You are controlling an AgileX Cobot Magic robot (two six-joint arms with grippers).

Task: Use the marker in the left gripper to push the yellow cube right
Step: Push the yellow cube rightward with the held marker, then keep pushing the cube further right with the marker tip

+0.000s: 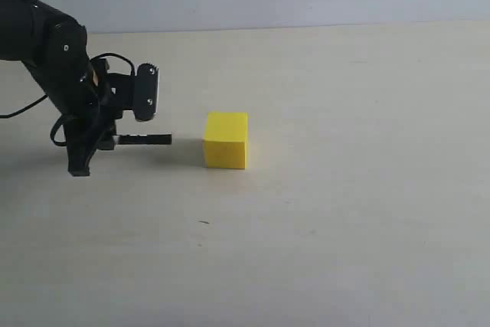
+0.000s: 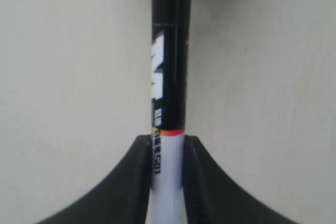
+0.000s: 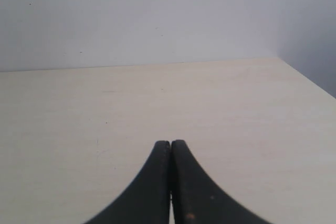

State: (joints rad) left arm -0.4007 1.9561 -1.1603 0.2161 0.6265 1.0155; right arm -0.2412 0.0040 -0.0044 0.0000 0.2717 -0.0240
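Observation:
The yellow cube rests on the pale table, left of centre in the exterior view. To its left my left gripper is shut on the marker, which lies level and points at the cube, its black tip a short gap from the cube's left face. Seen from the left wrist, the marker runs straight out between the dark fingers, pinched on its white barrel, black cap half ahead; the cube is out of that view. My right gripper is shut on nothing and does not show in the exterior view.
The pale table runs to a grey wall at the back. Its right edge shows in the right wrist view. A small dark speck lies in front of the cube.

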